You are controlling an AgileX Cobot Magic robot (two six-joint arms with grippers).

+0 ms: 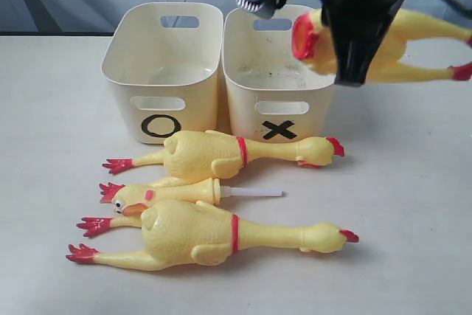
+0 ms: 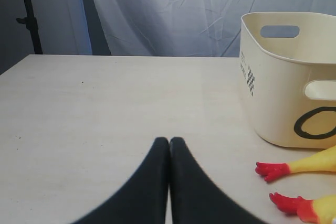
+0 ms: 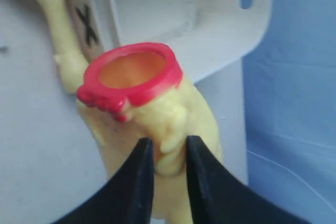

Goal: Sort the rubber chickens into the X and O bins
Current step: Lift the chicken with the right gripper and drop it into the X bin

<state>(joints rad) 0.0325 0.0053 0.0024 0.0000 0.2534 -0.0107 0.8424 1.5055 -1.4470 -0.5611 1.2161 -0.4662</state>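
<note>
One rubber chicken (image 1: 431, 31) hangs in the air in our right gripper (image 3: 164, 149). The black fingers (image 3: 139, 182) clamp its yellow body just behind the red collar of its open neck. In the exterior view it lies roughly level. Its open neck sits over the right part of the X bin (image 1: 274, 90) and its legs trail off to the right, past the bin.

The O bin (image 1: 166, 71) stands just beside the X bin, on its left. Three more pieces lie close together on the table (image 1: 413, 204) in front of the bins. The first long chicken (image 1: 221, 154) lies nearest the bins, its head pointing right below the X mark. Next comes the short head-and-neck piece (image 1: 166, 195), with its white tube (image 1: 254, 193) pointing right. The second long chicken (image 1: 206, 235) lies nearest the camera, its head also to the right.

Our left gripper (image 2: 169, 144) is pressed together on nothing, well above the bare table. It is near the O bin, with one red chicken foot and the head piece's red comb off to the right.
</note>
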